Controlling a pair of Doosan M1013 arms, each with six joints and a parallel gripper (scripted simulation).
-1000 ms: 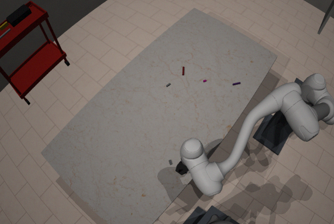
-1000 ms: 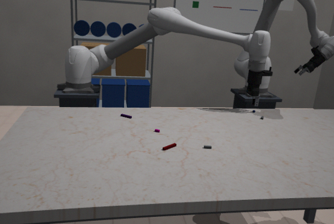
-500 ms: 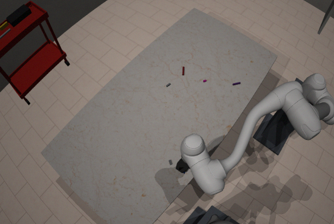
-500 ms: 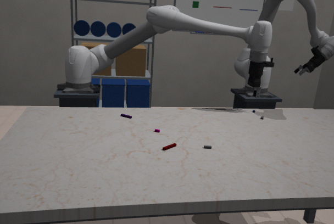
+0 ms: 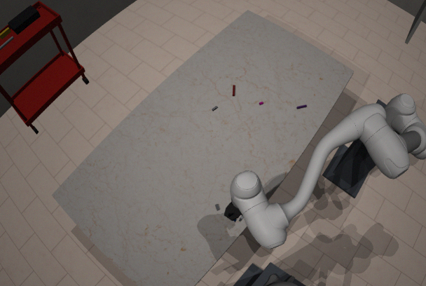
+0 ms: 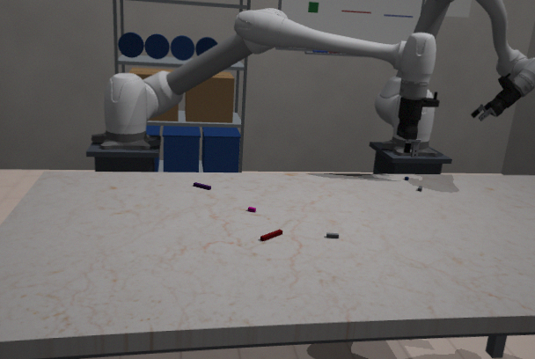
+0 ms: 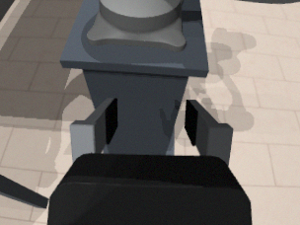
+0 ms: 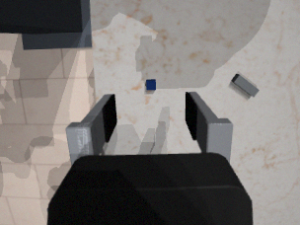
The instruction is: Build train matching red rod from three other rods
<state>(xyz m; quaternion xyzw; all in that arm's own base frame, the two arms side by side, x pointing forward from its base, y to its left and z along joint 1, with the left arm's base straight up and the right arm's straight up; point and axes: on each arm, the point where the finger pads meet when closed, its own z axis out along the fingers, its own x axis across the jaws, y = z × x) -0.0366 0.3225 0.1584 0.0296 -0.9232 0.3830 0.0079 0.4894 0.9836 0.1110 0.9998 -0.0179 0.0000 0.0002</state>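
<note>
A red rod (image 5: pixel 234 90) (image 6: pixel 271 235) lies flat on the table. A magenta rod (image 5: pixel 260 103) (image 6: pixel 252 209), a purple rod (image 5: pixel 301 106) (image 6: pixel 201 186) and a grey rod (image 5: pixel 214 108) (image 6: pixel 333 235) lie apart around it. A blue rod (image 6: pixel 406 179) (image 8: pixel 151 84) lies near the table's edge by the robots. A second grey rod (image 5: pixel 217 207) (image 6: pixel 420 188) (image 8: pixel 245 85) lies near the blue one, not touching it. My right gripper (image 6: pixel 411 150) (image 8: pixel 150 107) is open and empty above the table near the blue rod. My left gripper (image 6: pixel 480 114) (image 7: pixel 151 112) is open and empty, raised away from the rods.
The marble table (image 5: pixel 157 162) (image 6: pixel 154 274) bears all the rods. My right arm (image 5: pixel 308 176) (image 6: pixel 334 41) reaches along the robots' side of the table. A dark robot pedestal (image 7: pixel 138 94) stands below the left gripper. A red cart (image 5: pixel 45 78) stands on the floor beyond the table.
</note>
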